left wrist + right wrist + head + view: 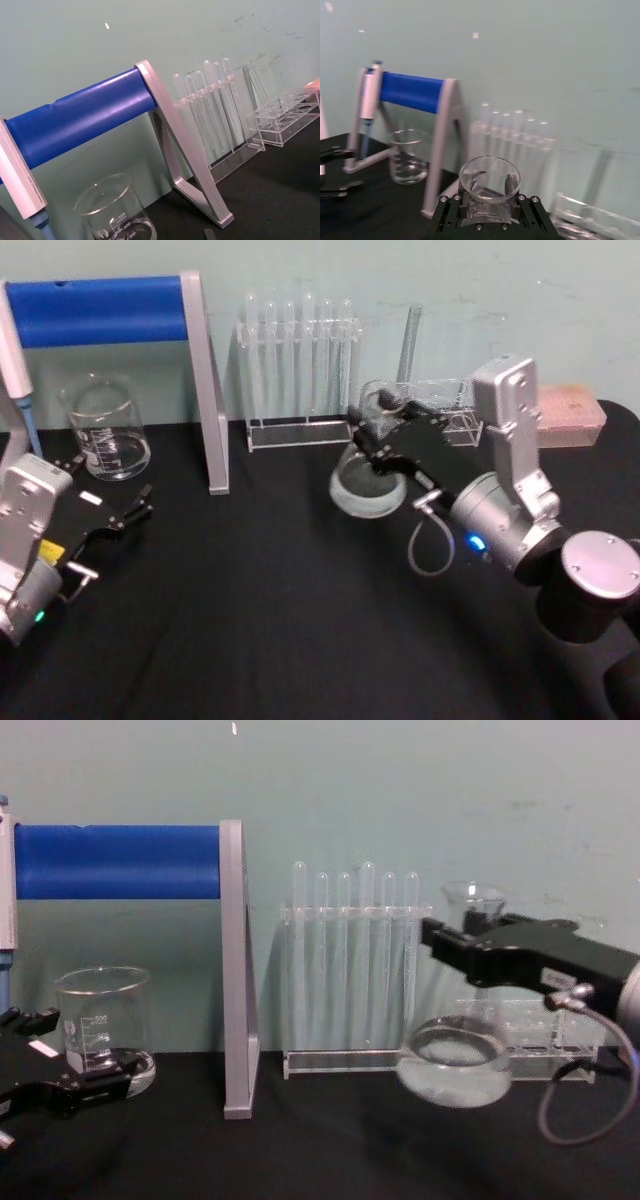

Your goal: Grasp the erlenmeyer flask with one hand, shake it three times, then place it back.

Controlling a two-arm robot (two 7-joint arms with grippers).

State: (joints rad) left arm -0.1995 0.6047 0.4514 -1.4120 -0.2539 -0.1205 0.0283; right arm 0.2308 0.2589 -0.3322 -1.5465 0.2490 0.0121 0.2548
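Flask (455, 1070) held aloft.
My right gripper (470, 942) clamps its neck above the table (280, 600); left gripper (108, 488) rests spread.

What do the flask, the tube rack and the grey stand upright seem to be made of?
The flask in the right gripper: glossy clear glass, transparent with bright reflections. The tube rack: clear plastic, probably acrylic, judging by flat plates with bright edges. The stand upright: matte grey, probably metal; painted plastic is possible.
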